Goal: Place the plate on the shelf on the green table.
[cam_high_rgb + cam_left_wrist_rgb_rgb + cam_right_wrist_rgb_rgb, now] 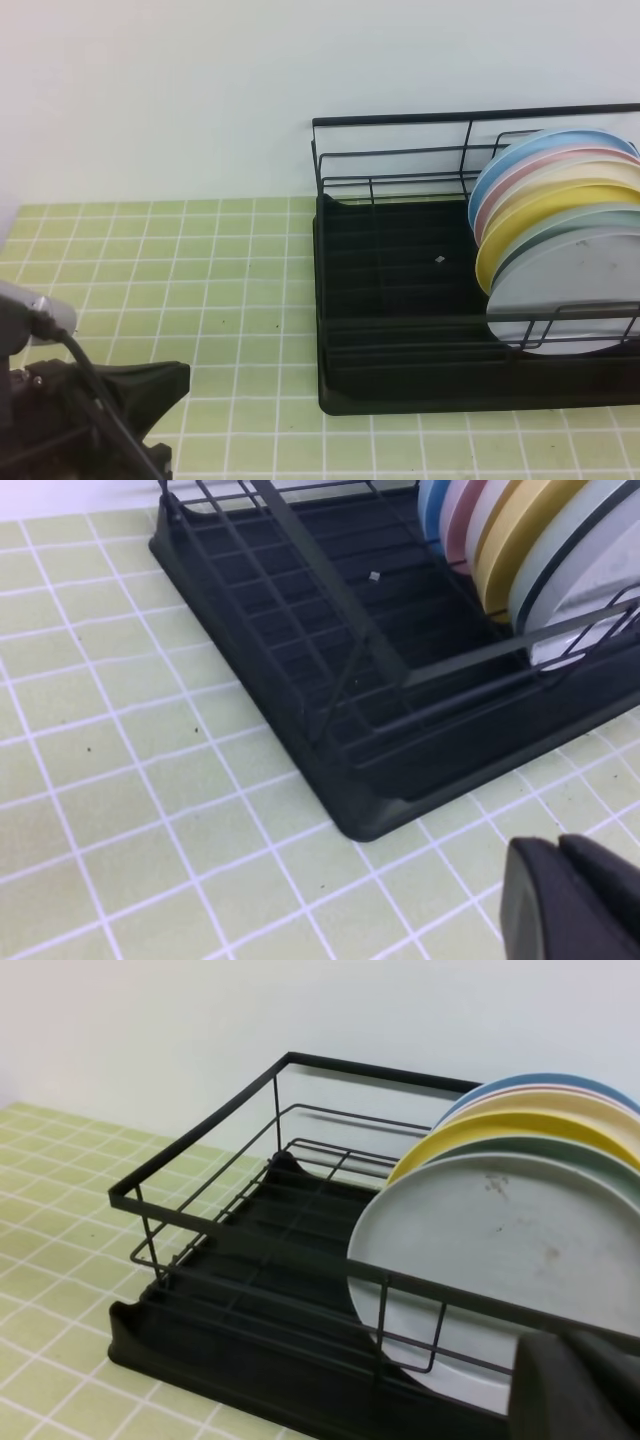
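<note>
The pale grey plate point(575, 300) stands on edge in the black shelf point(400, 290), frontmost in a row of coloured plates at the right end. It shows large in the right wrist view point(500, 1250) and at the right edge of the left wrist view point(612, 580). My left gripper point(170, 385) is low at the front left over the green table point(200, 300), shut and empty, well away from the rack. In its own view its dark fingers point(540, 900) are pressed together. My right gripper point(580, 1360) is shut and empty, just in front of the plate.
Behind the grey plate stand mint point(600, 222), yellow point(545, 215), cream, pink and blue point(540, 150) plates. The rack's left half point(250, 1250) holds no plates. A white wall runs behind the tiles.
</note>
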Action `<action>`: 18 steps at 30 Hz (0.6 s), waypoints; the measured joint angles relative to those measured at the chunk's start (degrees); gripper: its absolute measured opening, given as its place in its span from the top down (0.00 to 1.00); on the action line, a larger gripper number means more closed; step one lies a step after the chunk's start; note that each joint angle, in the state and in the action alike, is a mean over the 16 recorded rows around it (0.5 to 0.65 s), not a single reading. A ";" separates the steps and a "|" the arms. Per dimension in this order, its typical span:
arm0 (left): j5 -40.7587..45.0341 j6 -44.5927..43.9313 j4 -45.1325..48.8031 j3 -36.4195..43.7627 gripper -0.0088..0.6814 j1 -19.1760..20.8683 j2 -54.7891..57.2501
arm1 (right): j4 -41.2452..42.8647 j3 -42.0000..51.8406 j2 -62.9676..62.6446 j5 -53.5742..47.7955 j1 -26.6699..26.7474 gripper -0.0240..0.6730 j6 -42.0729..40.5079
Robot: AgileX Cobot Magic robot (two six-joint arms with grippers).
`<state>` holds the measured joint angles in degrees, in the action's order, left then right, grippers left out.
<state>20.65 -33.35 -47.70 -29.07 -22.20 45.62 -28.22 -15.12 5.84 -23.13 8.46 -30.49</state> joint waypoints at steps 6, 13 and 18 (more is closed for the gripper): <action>-2.58 -1.09 0.07 0.00 0.99 1.34 -1.54 | 0.00 0.00 -0.03 -0.05 0.00 0.97 0.01; -4.16 -2.42 0.10 -0.01 0.99 7.05 -8.99 | 0.00 0.00 -0.03 -0.14 0.00 0.97 -0.02; -3.01 -2.93 0.23 0.09 0.99 12.75 -16.52 | -0.01 0.01 -0.03 -0.23 0.00 0.97 -0.06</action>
<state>17.64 -36.28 -47.47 -28.97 -9.45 29.10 -28.22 -15.12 5.81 -23.36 8.46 -30.56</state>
